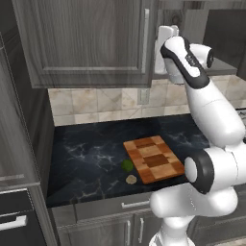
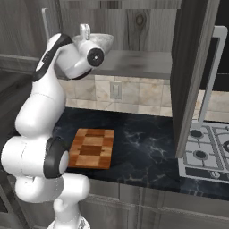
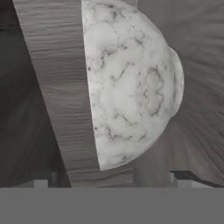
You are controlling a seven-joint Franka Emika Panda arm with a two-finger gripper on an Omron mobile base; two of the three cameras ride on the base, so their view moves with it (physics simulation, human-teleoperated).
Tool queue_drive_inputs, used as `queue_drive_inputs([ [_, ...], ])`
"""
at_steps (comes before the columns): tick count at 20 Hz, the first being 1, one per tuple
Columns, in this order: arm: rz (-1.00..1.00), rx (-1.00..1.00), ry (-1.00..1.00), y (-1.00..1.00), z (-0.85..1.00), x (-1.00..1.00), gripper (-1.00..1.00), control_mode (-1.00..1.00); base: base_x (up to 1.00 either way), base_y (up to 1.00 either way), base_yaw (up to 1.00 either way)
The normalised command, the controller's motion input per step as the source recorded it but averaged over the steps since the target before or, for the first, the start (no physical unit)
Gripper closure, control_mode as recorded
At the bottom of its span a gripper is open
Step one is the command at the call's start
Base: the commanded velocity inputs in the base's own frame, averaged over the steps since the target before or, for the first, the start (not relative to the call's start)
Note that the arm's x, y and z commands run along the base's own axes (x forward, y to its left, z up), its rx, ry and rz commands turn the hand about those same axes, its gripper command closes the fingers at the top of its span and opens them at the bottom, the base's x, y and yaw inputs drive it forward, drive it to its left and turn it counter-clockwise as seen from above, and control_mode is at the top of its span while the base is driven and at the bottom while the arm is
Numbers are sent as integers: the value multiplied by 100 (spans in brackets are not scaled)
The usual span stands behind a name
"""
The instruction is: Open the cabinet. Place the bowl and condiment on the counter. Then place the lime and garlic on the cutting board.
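Note:
The cabinet's right door (image 2: 193, 67) stands swung open, while its left door (image 1: 86, 41) is shut. On the grey shelf (image 2: 143, 62) inside rests the speckled bowl (image 2: 99, 42), large and close in the hand view (image 3: 131, 83). A grey wood panel (image 3: 57, 87) is behind its left part there. My gripper (image 3: 111, 180) is open just in front of the bowl, with nothing between its fingertips (image 3: 41, 181). The lime (image 1: 127, 165) and the garlic (image 1: 131, 179) lie on the counter (image 1: 86, 163), beside the checkered cutting board (image 1: 153, 158). The condiment is out of view.
A gas stove (image 2: 208, 152) adjoins the counter on the right, below the open door. A tall dark unit (image 1: 19, 120) bounds the counter on the left. Low cabinets with short handles (image 1: 137, 204) run under the counter's front edge.

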Motion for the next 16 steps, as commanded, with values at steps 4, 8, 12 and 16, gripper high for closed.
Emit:
queue_drive_inputs([
  [4, 18, 4, 23, 31, -9, 54, -100, -100, 0, 0, 0],
  [8, 34, 6, 29, 11, -7, 10, -100, -100, 0, 0, 0],
  [12, 40, 6, 27, 8, -11, 0, -100, -100, 0, 0, 0],
  [16, 40, 11, 20, 4, -11, 0, -100, -100, 0, 0, 0],
])
